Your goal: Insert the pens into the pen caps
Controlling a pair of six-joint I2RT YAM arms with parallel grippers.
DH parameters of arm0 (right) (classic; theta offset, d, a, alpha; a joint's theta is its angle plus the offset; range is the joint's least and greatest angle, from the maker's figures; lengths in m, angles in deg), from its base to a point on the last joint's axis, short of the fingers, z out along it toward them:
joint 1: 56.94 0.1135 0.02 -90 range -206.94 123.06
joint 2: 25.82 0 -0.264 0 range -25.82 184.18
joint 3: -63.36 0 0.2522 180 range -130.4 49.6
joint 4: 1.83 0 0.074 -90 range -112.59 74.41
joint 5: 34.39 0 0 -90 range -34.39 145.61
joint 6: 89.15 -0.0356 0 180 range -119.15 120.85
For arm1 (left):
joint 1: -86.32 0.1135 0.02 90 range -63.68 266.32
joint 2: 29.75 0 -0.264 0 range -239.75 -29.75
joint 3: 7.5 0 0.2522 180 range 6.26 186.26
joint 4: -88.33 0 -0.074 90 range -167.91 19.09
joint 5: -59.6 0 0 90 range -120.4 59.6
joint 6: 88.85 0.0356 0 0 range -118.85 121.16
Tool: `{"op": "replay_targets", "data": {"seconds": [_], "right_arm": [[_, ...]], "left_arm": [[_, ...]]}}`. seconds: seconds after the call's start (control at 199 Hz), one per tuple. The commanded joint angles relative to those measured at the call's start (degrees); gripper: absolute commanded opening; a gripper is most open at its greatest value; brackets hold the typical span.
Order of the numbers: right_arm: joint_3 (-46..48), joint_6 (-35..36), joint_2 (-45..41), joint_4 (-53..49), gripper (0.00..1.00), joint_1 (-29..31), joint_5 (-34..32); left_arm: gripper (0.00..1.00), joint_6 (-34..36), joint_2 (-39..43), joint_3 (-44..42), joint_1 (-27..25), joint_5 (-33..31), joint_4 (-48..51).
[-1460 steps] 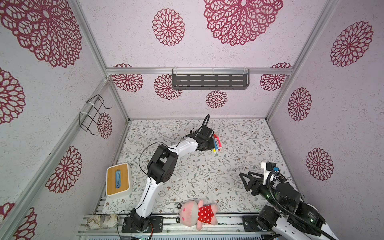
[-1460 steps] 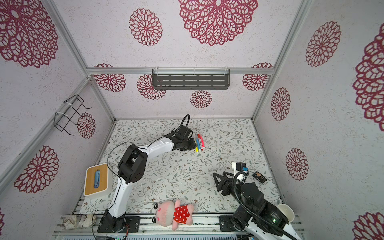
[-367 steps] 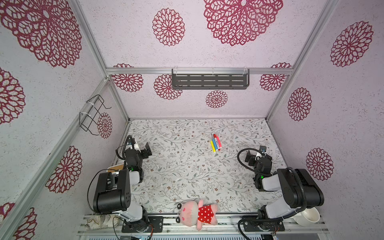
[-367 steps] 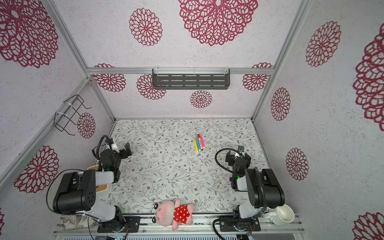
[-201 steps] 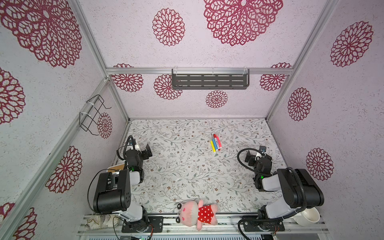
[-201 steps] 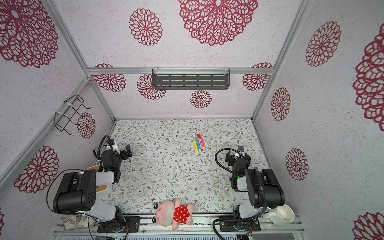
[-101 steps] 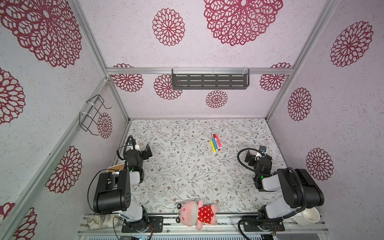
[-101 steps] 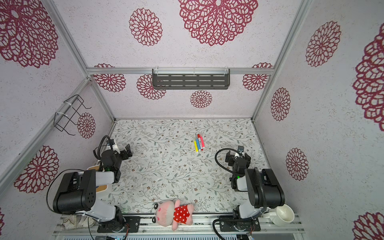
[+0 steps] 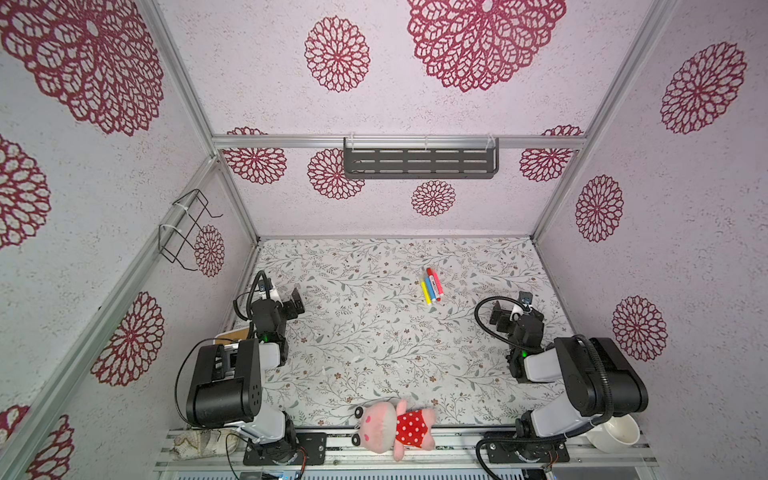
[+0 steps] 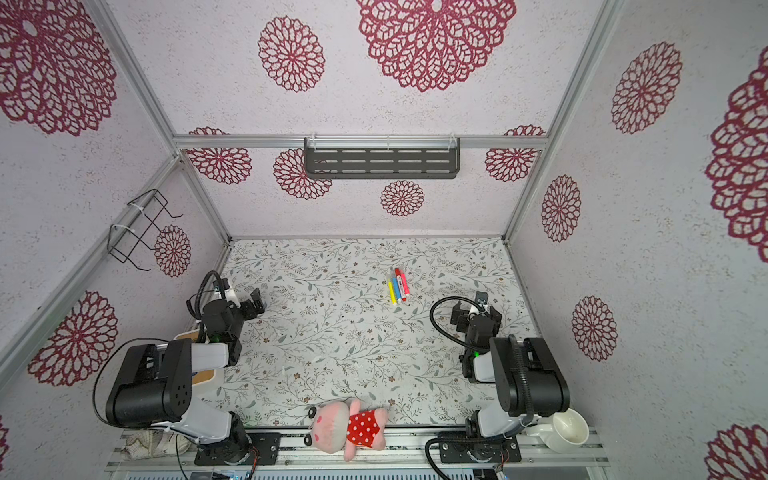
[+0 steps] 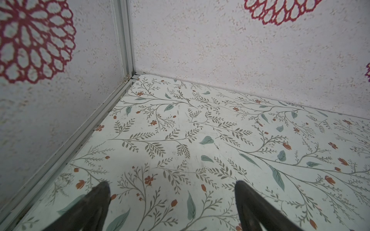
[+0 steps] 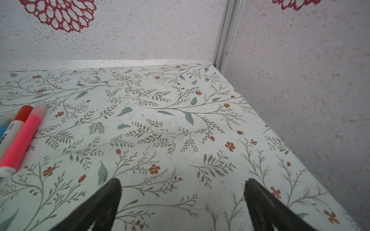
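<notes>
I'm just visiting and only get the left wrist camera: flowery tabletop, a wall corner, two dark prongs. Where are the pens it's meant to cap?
Observer: Out of your picture. In both top views the four pens lie side by side on the table, right of the middle and toward the back wall.
Visitor: Is the other arm holding one?
Observer: No. The right hand is open and empty. In the right wrist view the pink pen lies off to one side of it, untouched.
Visitor: Anything else lying around?
Observer: A pink plush pig in a red spotted dress lies at the table's front edge, between the two arm bases.
</notes>
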Motion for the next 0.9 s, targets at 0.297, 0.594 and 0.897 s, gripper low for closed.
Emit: {"op": "replay_targets", "data": {"seconds": [0.297, 0.594, 0.897], "right_arm": [[-0.01, -0.64, -1.67, 2.18, 0.99, 0.04, 0.39], [0.01, -0.68, -1.67, 2.16, 0.99, -0.04, 0.38], [0.08, -0.63, -1.67, 2.13, 0.99, -0.01, 0.38]], "left_arm": [[0.99, 1.57, 0.5, -0.1, -0.08, 0.43, -0.65], [0.99, 1.52, 0.5, -0.07, -0.11, 0.46, -0.64], [0.99, 1.65, -0.11, 0.77, -0.11, 0.34, 0.44]]}}
